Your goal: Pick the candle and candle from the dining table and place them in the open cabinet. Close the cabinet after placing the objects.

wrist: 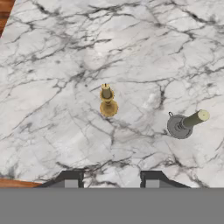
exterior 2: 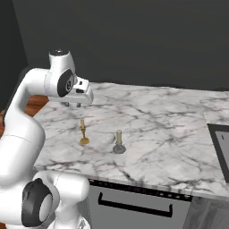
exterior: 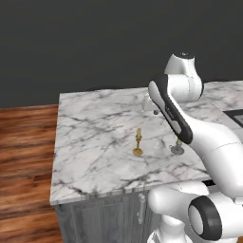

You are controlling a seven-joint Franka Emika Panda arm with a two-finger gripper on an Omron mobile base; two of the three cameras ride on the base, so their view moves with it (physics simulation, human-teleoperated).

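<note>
Hand: the hand (exterior 2: 71,104) hangs in the upper left of the right base view, above the table and over the candles. Its two tips (wrist: 72,179) stand apart at the bottom of the hand view, with nothing between them.
Why it is there: I think it is looking down from high up so it can line up with a candle before going down.
Gold candle: the thin yellow candle in its gold stick (wrist: 107,101) sits in the middle of the hand view, well ahead of the two tips, and it stands up straight.
Grey candle: the short pale candle on a grey base (wrist: 184,123) stands to the right of the gold one, near it but not touching.
Table: both candles stand on the white marble table (exterior: 90,133), close to the front edge.
Floor: brown wood floor (exterior: 23,156) shows at the left of the left base view.
Left to do: no candle is picked yet.
</note>
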